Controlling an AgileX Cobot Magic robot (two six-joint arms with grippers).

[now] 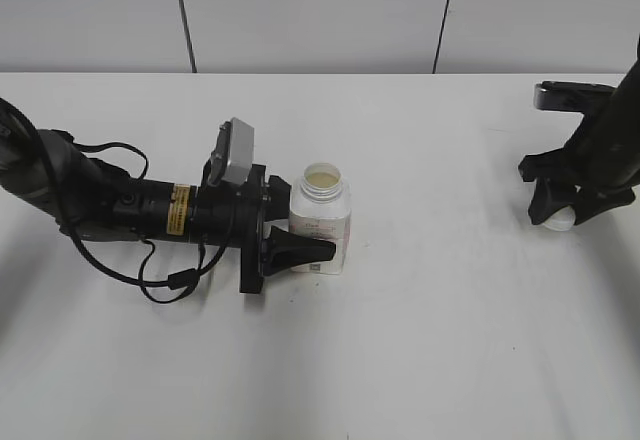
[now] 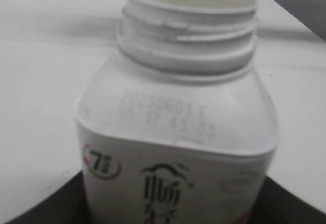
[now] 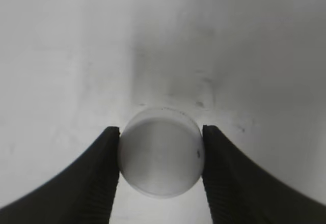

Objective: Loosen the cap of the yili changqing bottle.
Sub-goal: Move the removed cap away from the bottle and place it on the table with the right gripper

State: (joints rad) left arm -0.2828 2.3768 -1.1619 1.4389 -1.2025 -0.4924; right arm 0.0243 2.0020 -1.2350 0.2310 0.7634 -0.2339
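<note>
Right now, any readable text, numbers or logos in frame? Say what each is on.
"7" in a pink-ringed badge: bottle label, lower left.
Large dark Chinese characters: label centre, cut off by the frame edge, not fully readable.
Embossed date code, two rows of digits: bottle shoulder, too blurred to read.
Yellow sticker on left arm: print too small.
Cap: no text.

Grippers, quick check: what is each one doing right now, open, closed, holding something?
Left gripper: closed on the yili changqing bottle, whose neck is uncapped.
Right gripper: closed on the cap, off at the right side of the table.
</note>
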